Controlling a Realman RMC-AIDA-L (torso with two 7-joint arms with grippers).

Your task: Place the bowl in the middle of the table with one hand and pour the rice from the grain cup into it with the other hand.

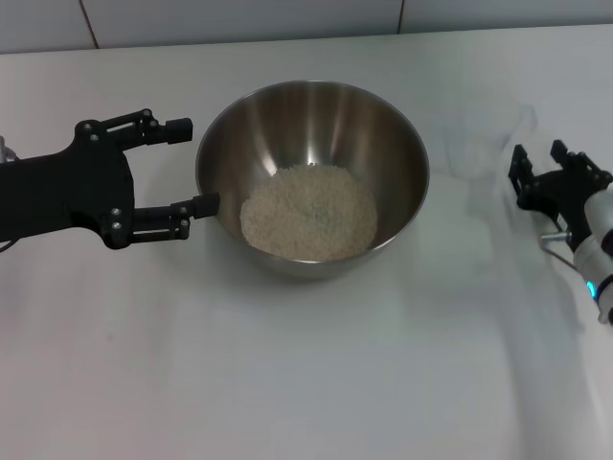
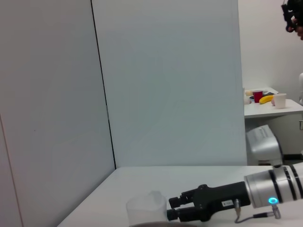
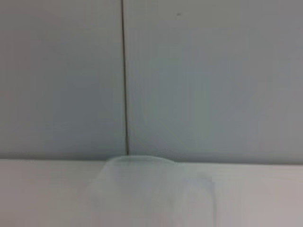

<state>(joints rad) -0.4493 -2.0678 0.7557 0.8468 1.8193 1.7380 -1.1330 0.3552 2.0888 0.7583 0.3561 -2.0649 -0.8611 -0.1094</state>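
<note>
All the rice [image 1: 308, 213] sits as a pale heap in the bowl [image 1: 383, 144] at table [image 1: 287, 383] centre. Grain cup [image 1: 484, 144] stands upright, looks empty, at 3 o'clock of bowl, apart from it. Right gripper [image 1: 538, 171] just beside cup, fingers spread, holding nothing. Left gripper [image 1: 187, 165] at bowl's 9 o'clock, wide open, one fingertip touching or nearly touching the wall. Judging pour done: back both arms straight out, w/o nudging cup or bowl
</note>
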